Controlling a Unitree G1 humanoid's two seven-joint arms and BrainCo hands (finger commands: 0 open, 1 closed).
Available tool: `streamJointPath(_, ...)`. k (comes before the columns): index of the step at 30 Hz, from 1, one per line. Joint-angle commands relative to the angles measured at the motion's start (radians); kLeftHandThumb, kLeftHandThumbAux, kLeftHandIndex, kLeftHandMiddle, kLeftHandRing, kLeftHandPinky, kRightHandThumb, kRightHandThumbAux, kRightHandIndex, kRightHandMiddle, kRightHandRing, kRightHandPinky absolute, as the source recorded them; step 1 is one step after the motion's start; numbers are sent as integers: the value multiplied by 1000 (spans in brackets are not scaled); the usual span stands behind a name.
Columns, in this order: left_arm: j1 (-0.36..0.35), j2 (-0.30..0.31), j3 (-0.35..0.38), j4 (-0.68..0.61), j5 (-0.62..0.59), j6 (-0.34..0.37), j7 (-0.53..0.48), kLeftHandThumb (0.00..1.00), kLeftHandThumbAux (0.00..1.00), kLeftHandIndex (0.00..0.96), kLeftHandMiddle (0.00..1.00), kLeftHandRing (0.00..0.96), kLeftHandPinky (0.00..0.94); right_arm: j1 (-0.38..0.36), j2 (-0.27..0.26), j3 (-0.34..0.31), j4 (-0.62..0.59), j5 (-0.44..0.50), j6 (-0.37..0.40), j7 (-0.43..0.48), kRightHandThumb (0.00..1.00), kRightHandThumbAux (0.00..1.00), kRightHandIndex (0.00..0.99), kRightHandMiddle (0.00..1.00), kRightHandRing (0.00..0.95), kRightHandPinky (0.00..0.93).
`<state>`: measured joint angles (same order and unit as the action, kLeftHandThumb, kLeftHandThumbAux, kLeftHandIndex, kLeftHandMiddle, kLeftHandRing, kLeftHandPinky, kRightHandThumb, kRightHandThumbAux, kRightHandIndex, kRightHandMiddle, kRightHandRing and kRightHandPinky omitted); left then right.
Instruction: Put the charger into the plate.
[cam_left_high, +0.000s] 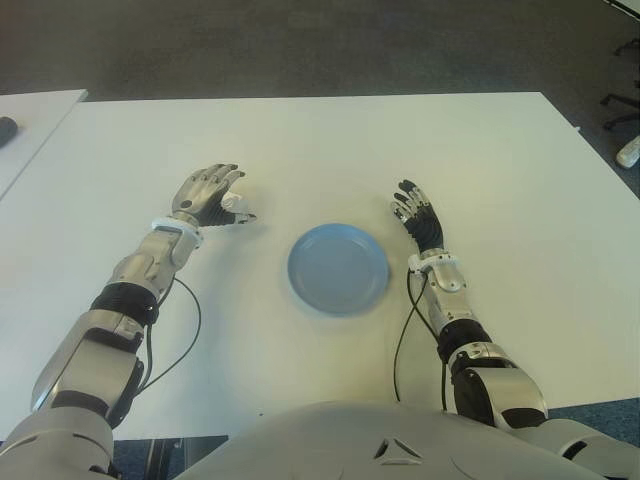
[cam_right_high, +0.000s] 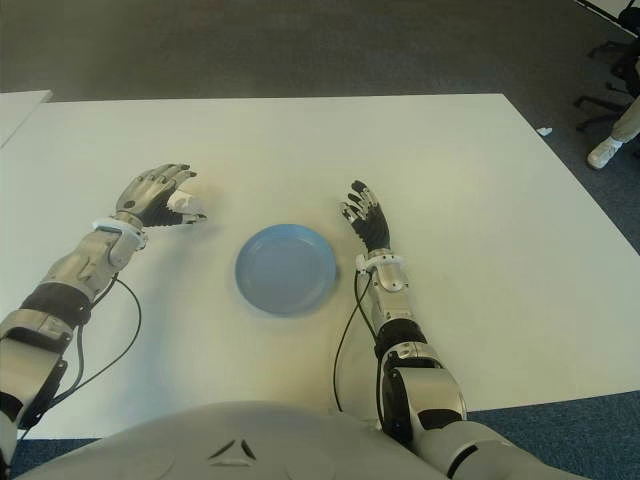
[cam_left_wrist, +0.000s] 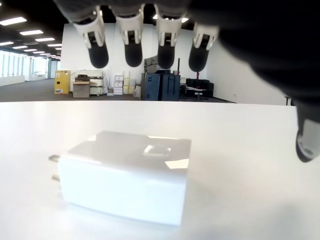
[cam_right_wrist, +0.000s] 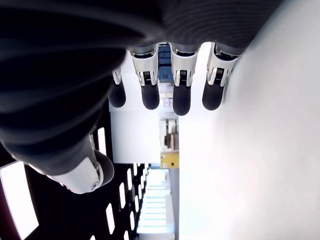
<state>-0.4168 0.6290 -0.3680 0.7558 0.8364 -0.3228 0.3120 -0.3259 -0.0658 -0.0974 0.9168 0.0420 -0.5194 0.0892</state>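
The white charger (cam_left_wrist: 125, 175) lies flat on the white table (cam_left_high: 300, 150), its prongs pointing sideways. My left hand (cam_left_high: 228, 194) hovers over it, left of the plate. Its four fingers (cam_left_wrist: 132, 47) hang above the charger and the thumb (cam_left_wrist: 306, 145) stands off to one side; none of them touches it, so the hand is open. The charger (cam_left_high: 236, 208) shows under the fingertips in the eye views. The round blue plate (cam_left_high: 338, 268) sits empty at the table's middle. My right hand (cam_left_high: 415, 212) shows just right of the plate, fingers spread and holding nothing.
A black cable (cam_left_high: 180, 340) loops from my left forearm and another (cam_left_high: 402, 340) from my right. A second table (cam_left_high: 30, 120) with a dark object adjoins at the far left. Chair legs (cam_left_high: 620, 105) and a person's white shoe (cam_right_high: 603, 152) are on the floor at right.
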Motion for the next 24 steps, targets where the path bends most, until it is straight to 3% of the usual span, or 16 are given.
streamJointPath(1, -16, 11, -30, 29, 13, -24, 18, 292, 473, 110, 76, 66, 85, 108, -9, -11, 119, -2, 86, -5, 247, 677, 106, 107, 110, 153)
streamJointPath(7, -24, 17, -46, 55, 15, -49, 39, 297, 476, 110, 81, 72, 93, 96, -21, -15, 137, 3, 97, 5, 220, 672, 105, 107, 114, 160)
streamJointPath(24, -18, 14, -65, 105, 10, -71, 79, 312, 473, 110, 84, 79, 95, 79, -58, -25, 178, 3, 80, 42, 182, 686, 66, 58, 51, 67)
